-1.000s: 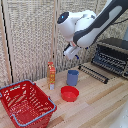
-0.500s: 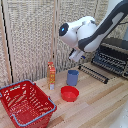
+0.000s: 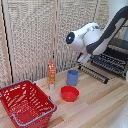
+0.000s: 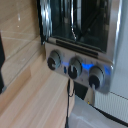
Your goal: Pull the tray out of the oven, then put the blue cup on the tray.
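A light wooden table carries everything. On it, a red mesh basket is set at the exterior view's left. A shallow red bowl is placed near the middle, with the blue cup just behind it and an orange bottle beside that. The oven is set at the right; three knobs are seen in the wrist view.

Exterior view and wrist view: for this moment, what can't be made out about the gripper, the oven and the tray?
- Gripper: its jaws are open, but just how wide cannot be told from the exterior view.
- Oven: cut off by the exterior view's right edge.
- Tray: whether it rests on the door is too blurred to tell.
- Oven knobs: markings are blurred in the wrist view.
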You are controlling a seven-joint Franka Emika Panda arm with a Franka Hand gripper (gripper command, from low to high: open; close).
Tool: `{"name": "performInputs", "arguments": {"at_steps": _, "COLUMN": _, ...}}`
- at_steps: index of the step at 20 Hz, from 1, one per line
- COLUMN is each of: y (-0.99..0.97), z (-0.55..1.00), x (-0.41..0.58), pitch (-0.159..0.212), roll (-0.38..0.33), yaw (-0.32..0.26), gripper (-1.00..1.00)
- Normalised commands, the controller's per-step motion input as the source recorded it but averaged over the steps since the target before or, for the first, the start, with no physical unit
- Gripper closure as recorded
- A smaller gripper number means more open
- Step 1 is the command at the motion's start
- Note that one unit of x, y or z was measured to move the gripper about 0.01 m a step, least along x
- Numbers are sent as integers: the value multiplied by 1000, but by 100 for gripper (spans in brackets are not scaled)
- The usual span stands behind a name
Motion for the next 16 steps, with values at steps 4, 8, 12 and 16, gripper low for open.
{"name": "performInputs", "arguments": {"at_steps": 4, "y": -992, "z": -34, "x": 174, "pitch": -12, "roll": 34, "yaw": 13, "gripper": -100}}
{"name": "performInputs", "arguments": {"at_steps": 8, "y": -780, "z": -28, "x": 293, "pitch": -38, "roll": -70, "yaw": -32, "gripper": -100}}
{"name": "performInputs", "arguments": {"at_steps": 12, "y": -556, "z": -70, "x": 390, "pitch": -7, "roll": -167, "yaw": -87, "gripper": -100}}
{"name": "performInputs", "arguments": {"at_steps": 16, "y": -388, "z": -228, "x": 431, "pitch": 14, "roll": -152, "yaw": -65, "gripper": -100}}
